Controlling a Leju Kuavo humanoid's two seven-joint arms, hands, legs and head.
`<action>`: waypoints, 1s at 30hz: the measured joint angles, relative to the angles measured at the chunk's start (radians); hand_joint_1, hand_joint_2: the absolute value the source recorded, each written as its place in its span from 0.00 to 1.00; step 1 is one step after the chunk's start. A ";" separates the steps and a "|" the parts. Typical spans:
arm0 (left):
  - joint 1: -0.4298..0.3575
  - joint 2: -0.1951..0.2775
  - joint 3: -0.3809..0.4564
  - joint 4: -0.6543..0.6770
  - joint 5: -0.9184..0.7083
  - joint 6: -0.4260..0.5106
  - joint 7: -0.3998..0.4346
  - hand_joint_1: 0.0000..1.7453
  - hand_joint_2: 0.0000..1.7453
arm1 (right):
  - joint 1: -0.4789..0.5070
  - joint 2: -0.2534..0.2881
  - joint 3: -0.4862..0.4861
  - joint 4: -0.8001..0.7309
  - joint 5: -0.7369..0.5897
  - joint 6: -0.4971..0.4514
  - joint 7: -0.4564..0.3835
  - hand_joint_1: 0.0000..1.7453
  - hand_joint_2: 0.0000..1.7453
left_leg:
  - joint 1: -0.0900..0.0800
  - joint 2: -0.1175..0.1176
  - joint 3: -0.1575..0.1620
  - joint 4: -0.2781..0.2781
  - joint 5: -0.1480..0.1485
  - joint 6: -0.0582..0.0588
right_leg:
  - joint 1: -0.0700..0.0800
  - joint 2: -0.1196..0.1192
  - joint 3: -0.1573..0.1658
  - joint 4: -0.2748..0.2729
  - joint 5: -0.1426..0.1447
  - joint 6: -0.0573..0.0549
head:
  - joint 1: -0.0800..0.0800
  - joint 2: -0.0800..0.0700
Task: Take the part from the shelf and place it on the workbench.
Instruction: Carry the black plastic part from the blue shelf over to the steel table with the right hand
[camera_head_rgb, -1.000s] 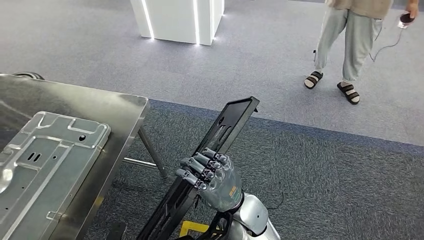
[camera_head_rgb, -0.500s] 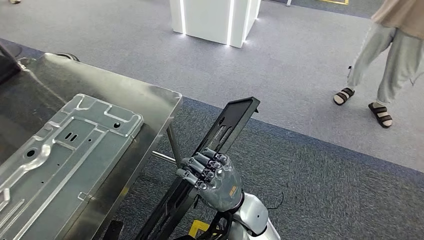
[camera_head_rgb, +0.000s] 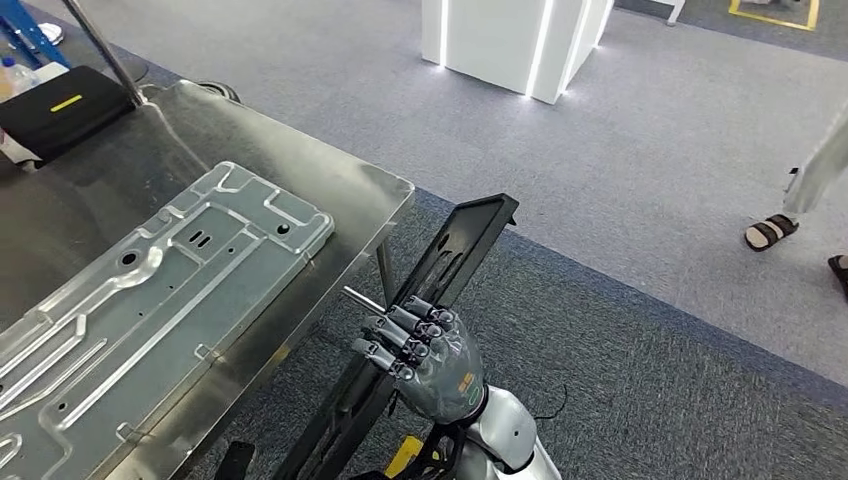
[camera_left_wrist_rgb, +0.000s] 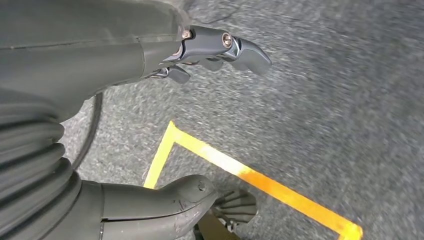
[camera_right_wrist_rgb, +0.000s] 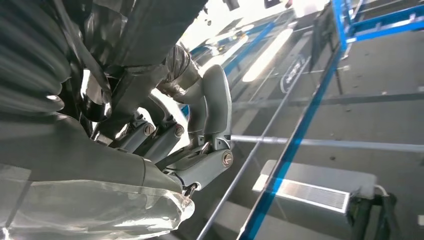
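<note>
In the head view, a steel tabletop (camera_head_rgb: 110, 190) is seen at the left, its rounded corner ending near the picture's middle. A pressed metal panel (camera_head_rgb: 150, 310) lies flat on it, close to the near edge, and a black case (camera_head_rgb: 62, 108) rests at the far left. Just beside the corner, over dark carpet (camera_head_rgb: 640, 390), the long black part (camera_head_rgb: 420, 320) is held tilted by the right hand (camera_head_rgb: 425, 355), fingers (camera_head_rgb: 395, 335) wrapped around it. Grey floor lies beyond, with a white pillar (camera_head_rgb: 515, 40) and a person's sandalled foot (camera_head_rgb: 770, 232) at the right edge. In the left wrist view, the left hand (camera_left_wrist_rgb: 150, 55) hangs over carpet and yellow floor tape (camera_left_wrist_rgb: 250, 175), fingers curled in, holding nothing. In the right wrist view, blue framing (camera_right_wrist_rgb: 320, 95) is seen beyond the hand.
</note>
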 joint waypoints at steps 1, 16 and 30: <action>0.000 0.000 0.000 0.000 -0.001 0.000 0.000 0.00 1.00 | 0.000 0.000 0.000 0.000 0.000 0.000 0.000 1.00 1.00 | -0.003 0.016 0.040 -0.071 0.028 0.003 | 0.002 -0.012 0.001 0.004 -0.005 0.005 | 0.000 0.000; 0.000 0.004 0.000 0.000 -0.017 0.008 0.006 0.00 1.00 | -0.001 -0.002 0.000 0.002 -0.003 0.000 0.004 1.00 1.00 | -0.010 -0.093 0.090 -0.164 0.052 0.059 | -0.002 0.090 -0.065 0.126 -0.031 0.026 | 0.000 0.000; 0.006 0.005 0.000 0.000 -0.002 0.006 0.005 0.00 1.00 | -0.001 -0.001 0.001 0.002 -0.007 0.000 0.006 1.00 1.00 | 0.006 0.000 -0.010 0.020 -0.010 -0.009 | -0.006 -0.002 0.011 -0.007 -0.005 0.005 | 0.000 0.000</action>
